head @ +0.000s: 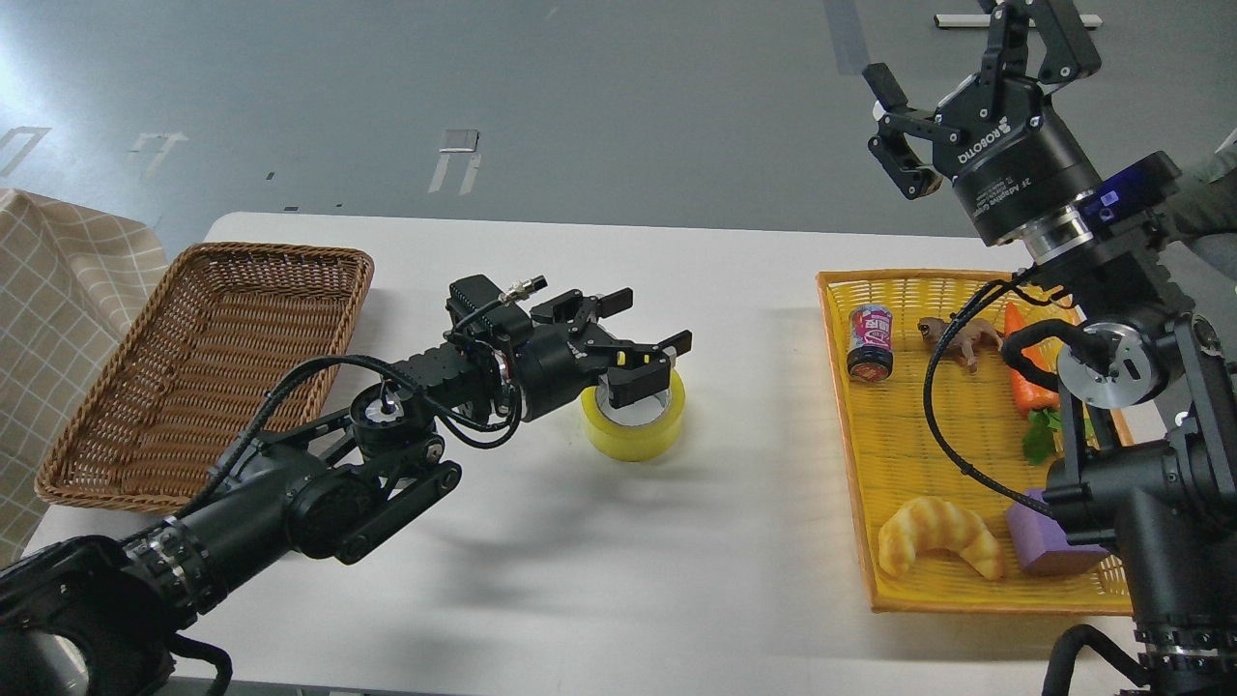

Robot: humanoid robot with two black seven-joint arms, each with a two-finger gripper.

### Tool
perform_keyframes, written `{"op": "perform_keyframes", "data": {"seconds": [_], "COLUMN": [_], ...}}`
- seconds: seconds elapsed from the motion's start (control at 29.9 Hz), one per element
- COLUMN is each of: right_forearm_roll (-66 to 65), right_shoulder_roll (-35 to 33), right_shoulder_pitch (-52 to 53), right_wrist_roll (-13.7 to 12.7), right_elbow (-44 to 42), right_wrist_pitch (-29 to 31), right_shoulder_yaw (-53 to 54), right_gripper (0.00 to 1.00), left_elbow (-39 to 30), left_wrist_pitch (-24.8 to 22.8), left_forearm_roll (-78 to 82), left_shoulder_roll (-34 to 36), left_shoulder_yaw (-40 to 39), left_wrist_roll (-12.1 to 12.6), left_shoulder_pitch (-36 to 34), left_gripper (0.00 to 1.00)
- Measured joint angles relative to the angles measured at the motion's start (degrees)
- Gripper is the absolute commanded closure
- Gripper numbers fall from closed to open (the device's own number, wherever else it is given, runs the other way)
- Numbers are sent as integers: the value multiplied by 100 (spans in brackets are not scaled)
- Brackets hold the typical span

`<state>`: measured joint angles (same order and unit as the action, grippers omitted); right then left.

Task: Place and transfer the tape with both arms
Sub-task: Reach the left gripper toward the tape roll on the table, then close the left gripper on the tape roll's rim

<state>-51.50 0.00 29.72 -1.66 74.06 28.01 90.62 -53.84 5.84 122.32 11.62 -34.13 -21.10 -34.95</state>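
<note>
The tape (pixel 633 425), a yellow translucent roll with a pale core, lies flat on the white table (pixel 676 580) near the middle. My left gripper (pixel 649 360) reaches in from the left and hovers right over the roll's top. Its fingers are spread, with one finger (pixel 638 380) over the core and another (pixel 676 340) above the far rim; the jaws look open, not clamped. My right gripper (pixel 942 68) is raised high at the upper right, well away from the tape, open and empty.
An empty brown wicker basket (pixel 193 290) stands at the left. A yellow tray (pixel 850 464) at the right holds a toy croissant (pixel 937 546), a small can (pixel 870 343), a toy animal (pixel 962 338), a carrot (pixel 1024 372) and a purple block (pixel 1039 541). A checked cloth (pixel 58 290) hangs at the far left.
</note>
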Motion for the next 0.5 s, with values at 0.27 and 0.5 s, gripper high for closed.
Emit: {"op": "perform_keyframes", "data": {"seconds": [0.27, 0.5], "right_forearm_roll": [0, 0], "right_shoulder_roll": [0, 0], "right_shoulder_pitch": [-6, -26], "right_wrist_roll": [-1, -23], "right_elbow": [3, 3], "right_wrist_pitch": [0, 0], "right_shoulder_yaw": [7, -8], "right_gripper": [1, 1], "left_elbow": [524, 592], "left_wrist_pitch": [128, 199], "left_forearm_roll": [-33, -278], "left_shoulder_roll": [-24, -41], "left_shoulder_yaw": [201, 286], "left_wrist_roll": [-32, -34], "left_shoulder_pitch": [-48, -41], "left_gripper": [2, 2]}}
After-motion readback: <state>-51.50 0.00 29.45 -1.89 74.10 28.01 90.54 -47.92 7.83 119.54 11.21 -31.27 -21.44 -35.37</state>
